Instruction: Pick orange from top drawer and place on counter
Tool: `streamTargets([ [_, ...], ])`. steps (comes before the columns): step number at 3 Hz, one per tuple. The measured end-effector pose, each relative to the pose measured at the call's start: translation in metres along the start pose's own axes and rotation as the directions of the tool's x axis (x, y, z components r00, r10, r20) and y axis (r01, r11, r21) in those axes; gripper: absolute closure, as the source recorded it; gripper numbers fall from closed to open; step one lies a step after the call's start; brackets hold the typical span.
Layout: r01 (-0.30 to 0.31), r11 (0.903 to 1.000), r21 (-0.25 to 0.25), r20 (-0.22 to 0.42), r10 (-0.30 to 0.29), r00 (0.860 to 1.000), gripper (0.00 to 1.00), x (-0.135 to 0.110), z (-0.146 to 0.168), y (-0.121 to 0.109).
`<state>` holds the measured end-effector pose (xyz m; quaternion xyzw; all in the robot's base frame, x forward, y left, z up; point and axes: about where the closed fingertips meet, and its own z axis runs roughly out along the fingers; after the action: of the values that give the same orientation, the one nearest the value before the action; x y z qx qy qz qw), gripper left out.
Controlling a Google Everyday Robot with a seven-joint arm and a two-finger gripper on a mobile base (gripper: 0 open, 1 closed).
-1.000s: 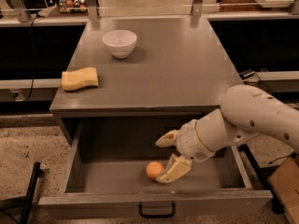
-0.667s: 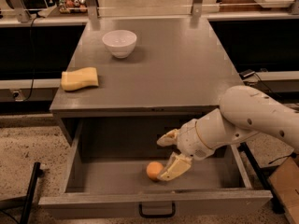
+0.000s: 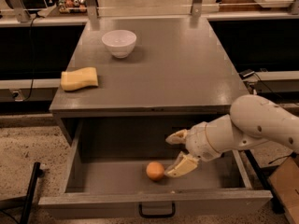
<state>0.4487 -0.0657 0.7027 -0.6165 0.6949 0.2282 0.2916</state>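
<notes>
The orange (image 3: 155,171) lies on the floor of the open top drawer (image 3: 117,174), near its front middle. The drawer's front panel carries a black loop handle (image 3: 156,212). My gripper (image 3: 174,153) reaches into the drawer from the right, just right of the orange. Its two fingers are spread apart and hold nothing; the lower finger (image 3: 180,166) is close beside the orange, the upper one (image 3: 175,137) further back. The grey counter (image 3: 177,69) is above the drawer.
A white bowl (image 3: 119,43) stands at the back of the counter. A yellow sponge (image 3: 79,79) lies at its left edge. My white arm (image 3: 261,125) crosses the drawer's right side. A black pole (image 3: 30,190) leans at the lower left.
The gripper and arm have shifted slightly to the right; the orange lies in the same spot beside the lower finger.
</notes>
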Motion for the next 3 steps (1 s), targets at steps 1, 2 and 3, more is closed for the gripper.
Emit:
streamTargets([
  [1, 0.032, 0.9978, 0.058, -0.011, -0.031, 0.999, 0.33, 0.008, 0.01, -0.003],
  [2, 0.056, 0.9959, 0.071, -0.006, -0.055, 0.998, 0.39, 0.011, 0.022, -0.002],
  [3, 0.073, 0.9964, 0.043, -0.003, -0.073, 0.997, 0.4, 0.013, 0.041, 0.003],
])
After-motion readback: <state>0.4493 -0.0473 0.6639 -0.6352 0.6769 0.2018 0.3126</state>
